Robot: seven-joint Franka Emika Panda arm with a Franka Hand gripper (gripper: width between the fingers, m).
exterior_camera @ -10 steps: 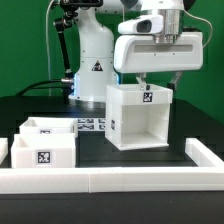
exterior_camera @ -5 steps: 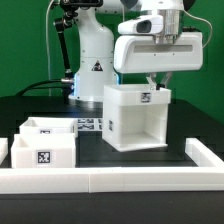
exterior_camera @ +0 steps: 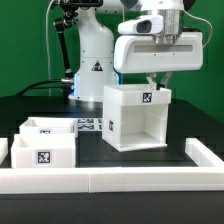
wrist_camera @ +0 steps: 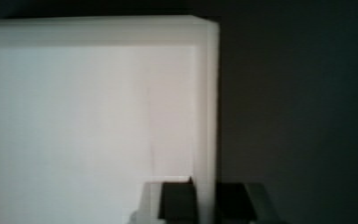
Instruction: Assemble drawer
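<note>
Two jaws are clamping a thin top edge of the white, open-fronted, box-shaped drawer housing (exterior_camera: 135,120), which is sitting mid-way across the black counter (exterior_camera: 95,152). It is looking rigid, light and smooth, so thin panel edges are likely offering the surest hold. Two white open-topped drawer boxes are waiting well apart, at the exterior view's left.

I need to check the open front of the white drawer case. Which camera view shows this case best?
The exterior view: the whole drawer case shows, open front and tags included. The wrist view gives only a blurred white corner of it, its edge between the fingers of the gripper.
</note>
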